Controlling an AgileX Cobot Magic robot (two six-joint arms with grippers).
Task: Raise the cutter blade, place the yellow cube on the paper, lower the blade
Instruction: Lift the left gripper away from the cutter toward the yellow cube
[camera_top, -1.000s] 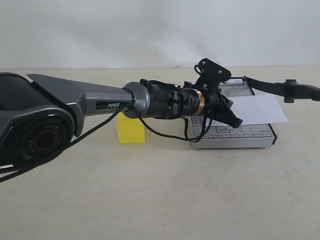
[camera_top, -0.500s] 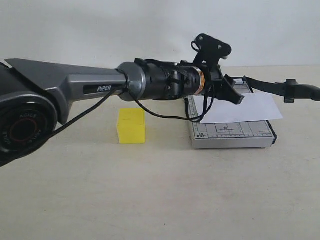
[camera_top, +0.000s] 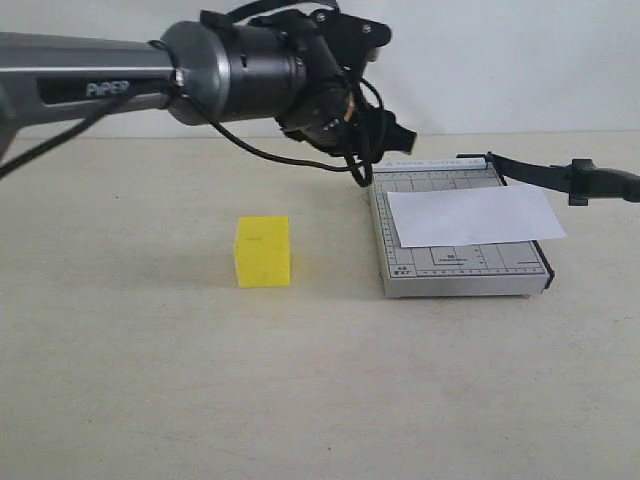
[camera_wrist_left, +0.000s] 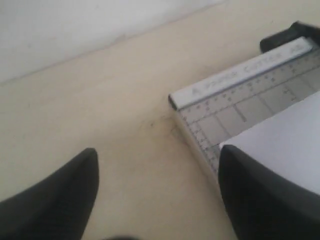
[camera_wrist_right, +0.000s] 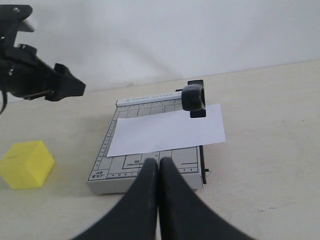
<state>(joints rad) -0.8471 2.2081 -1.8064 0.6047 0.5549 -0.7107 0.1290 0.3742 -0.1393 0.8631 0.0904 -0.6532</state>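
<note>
Landmark: grey cutter base (camera_top: 465, 268), flat on the table (camera_top: 320, 400), ruler lines printed on its top.
Paper: the paper (camera_top: 475, 215) lies flat on the base, covering the middle of the grid; one end juts a little past the base's right edge in the exterior view.
Cube: the yellow cube (camera_top: 263, 251) sits on the table to the left of the base, apart from it and not touching the paper.
Blade: the cutter blade (camera_top: 545, 175) is hinged at the base's far right corner and lifted off the base, its thick handle end reaching out past that side.
Left pincer: the left gripper (camera_wrist_left: 158, 152) hangs in the air above the base's far left corner, fingers spread wide with nothing between them.
Right pincer: the right gripper (camera_wrist_right: 158, 167) is on the near side of the base, fingers pressed together, gripping nothing.
</note>
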